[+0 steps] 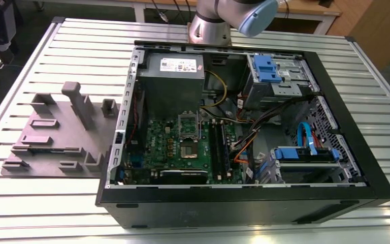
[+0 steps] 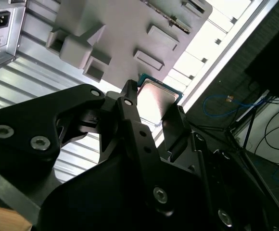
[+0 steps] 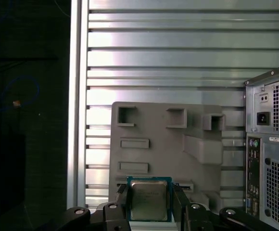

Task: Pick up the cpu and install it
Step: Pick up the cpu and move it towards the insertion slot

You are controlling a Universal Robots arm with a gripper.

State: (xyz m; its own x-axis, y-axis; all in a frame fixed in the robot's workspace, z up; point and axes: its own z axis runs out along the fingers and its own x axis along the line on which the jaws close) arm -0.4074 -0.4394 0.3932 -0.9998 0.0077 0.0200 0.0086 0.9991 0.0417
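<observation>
Exterior view's left: grey fixture block [image 1: 53, 137] on the slatted table [image 1: 19, 203], just beside the open computer case [image 1: 249, 206]. Inside the case the motherboard socket [image 1: 190, 151] lies bare, with its load frame [image 1: 188, 123] standing upright just behind it. Orange and black cables [image 1: 249, 137] run close by towards the exterior view's right. The arm [image 1: 225, 20] rises at the far side of the case.

First wrist view: the gripper [image 3: 149, 208] is clamped on the cpu [image 3: 149, 199], pinching two opposite edges. The chip hangs over the edge of the fixture block, outside the case. I cannot tell whether it has cleared the block.

Risks, as I judge them:
- The hold is on thin edges only, so a knock or jerk could tilt or drop the chip.
- If it reaches the socket rotated or tilted, contacts could be damaged.
- The upright frame and nearby cables could be clipped.

The cpu is flat and square, with a silvery lid showing soft glare and a thin blue-green rim all round.
</observation>
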